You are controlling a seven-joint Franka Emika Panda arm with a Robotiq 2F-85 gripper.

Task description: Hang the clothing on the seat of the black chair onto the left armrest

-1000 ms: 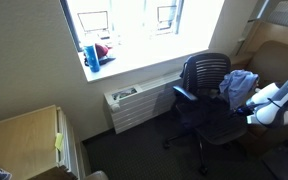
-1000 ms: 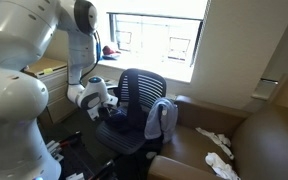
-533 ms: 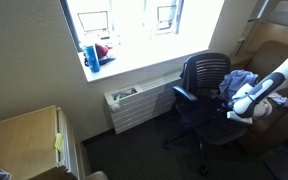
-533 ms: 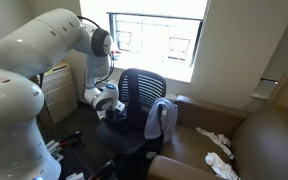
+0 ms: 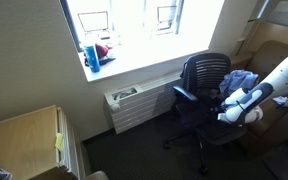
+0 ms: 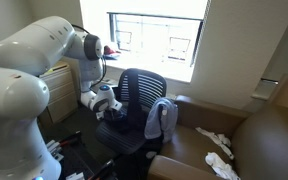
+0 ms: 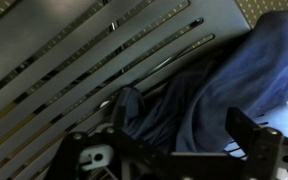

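**Clothing (image 7: 179,110) on black chair's seat, robot hand (image 7: 169,152) spread wide beside it**

Limp dark navy-blue fabric lies bunched on the seat of the black swivel office chair (image 6: 139,90), whose back is rounded mesh. In the wrist view the clothing sits just beyond the hand's two fingers, which stand wide apart with nothing between them. In both exterior views it is almost too dark to tell from the seat.

It looks light and soft, and is likely to sag and fold once lifted. A pinch on a raised fold near the middle would probably let it drape evenly over the left armrest (image 5: 184,94), a short padded black arm. Hung off-centre, it may slide off.

A light blue garment (image 6: 162,118) hangs at the chair's other side, near enough to snag. A white slatted radiator cover (image 5: 134,103) stands behind, under the window. A wide tan armchair (image 6: 269,135) carrying two small white cloths (image 6: 216,140) sits just beside the black chair. The swivel base may turn if nudged.
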